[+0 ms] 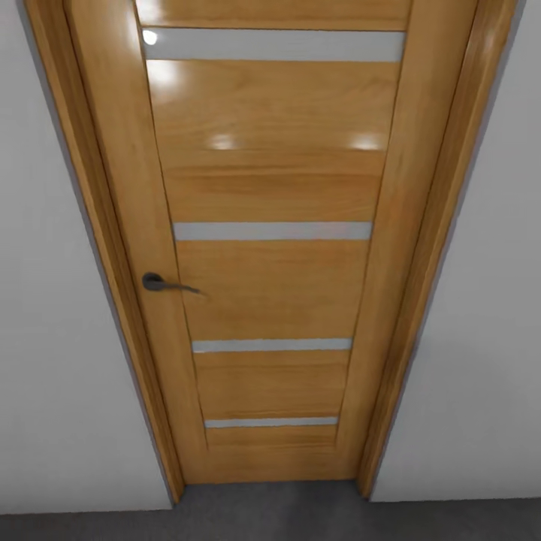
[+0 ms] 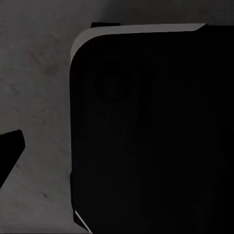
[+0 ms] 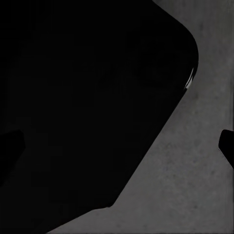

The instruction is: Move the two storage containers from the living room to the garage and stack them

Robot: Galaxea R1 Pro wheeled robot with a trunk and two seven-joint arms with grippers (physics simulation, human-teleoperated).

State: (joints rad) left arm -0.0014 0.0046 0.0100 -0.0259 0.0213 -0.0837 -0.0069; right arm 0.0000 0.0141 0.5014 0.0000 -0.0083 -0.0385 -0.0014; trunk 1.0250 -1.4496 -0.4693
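Note:
The two storage containers are out of view, and so is the living room. A closed wooden plank door with pale horizontal strips stands straight ahead in the head view. It is set in a plain grey-white wall like the garage's, above a strip of dark grey floor. My left gripper hangs over mottled concrete floor, with one dark fingertip at the picture's edge. My right gripper is open and holds nothing, with a fingertip at the edge.
The door has a dark lever handle on its left side and a wooden frame. In both wrist views the robot's black rounded base covers much of the floor beneath the arms.

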